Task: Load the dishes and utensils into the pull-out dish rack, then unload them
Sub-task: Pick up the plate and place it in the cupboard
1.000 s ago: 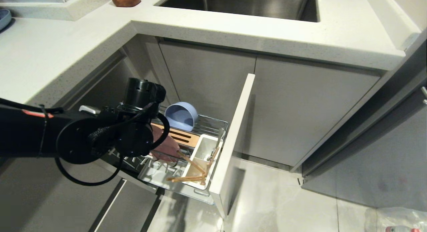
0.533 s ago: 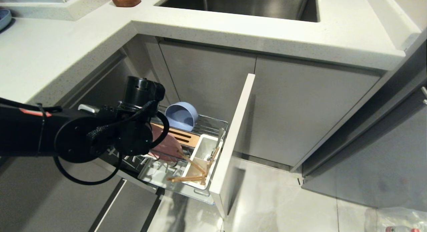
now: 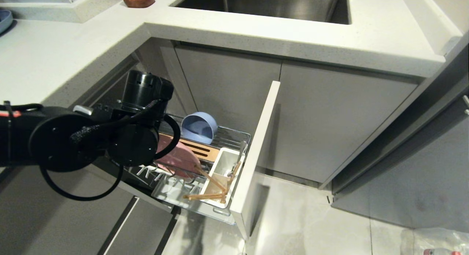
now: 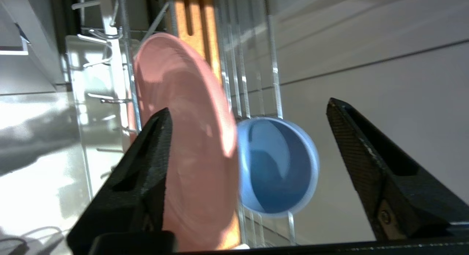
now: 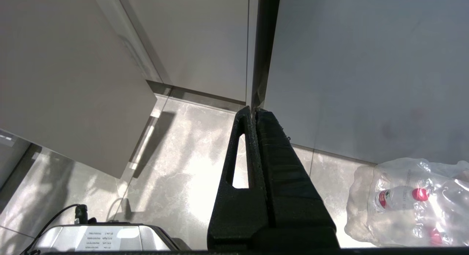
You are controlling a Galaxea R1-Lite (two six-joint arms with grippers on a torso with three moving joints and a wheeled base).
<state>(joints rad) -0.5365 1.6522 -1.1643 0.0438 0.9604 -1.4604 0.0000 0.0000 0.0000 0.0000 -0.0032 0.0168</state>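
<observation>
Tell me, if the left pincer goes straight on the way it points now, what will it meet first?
Probably the pink plate, standing on edge in the rack beside one finger of the open left pincer. The blue bowl seems farther; depth is unclear.

Left gripper (image 4: 249, 112) spread wide, holding nothing, black arm reaching in from the left; right gripper (image 5: 255, 110) pressed closed, pointing about level.

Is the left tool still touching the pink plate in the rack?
Cannot tell. In the left wrist view the left tool is open, but one finger overlaps the pink plate with no clear gap; the head view hides it.
</observation>
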